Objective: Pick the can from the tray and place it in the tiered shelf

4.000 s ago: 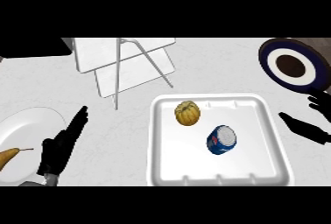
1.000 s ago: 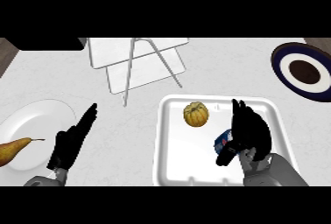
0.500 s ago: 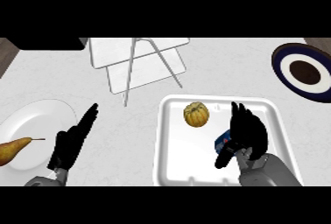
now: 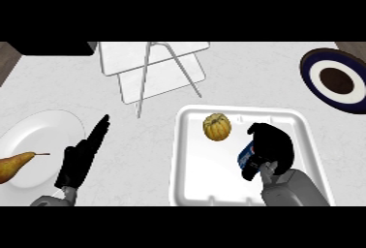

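Curling round the blue cylindrical can [image 4: 248, 156] in the white tray [image 4: 191, 160], right hand [image 4: 274, 145] grips for lift-off. Left hand [image 4: 80, 159] is held open and edge-on above the counter, clear of the path to the white wire shelf [image 4: 154, 68].

Can [image 4: 248, 156]: blue with white markings, lying in right half of white tray [image 4: 196, 184], mostly hidden under right hand [image 4: 272, 147], whose fingers curl round it. Tiered shelf [image 4: 157, 68]: white, wire-legged, beyond tray at upper left.

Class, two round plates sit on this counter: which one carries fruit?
The white plate at the left edge, with a pear on it; the dark-rimmed plate carries none.
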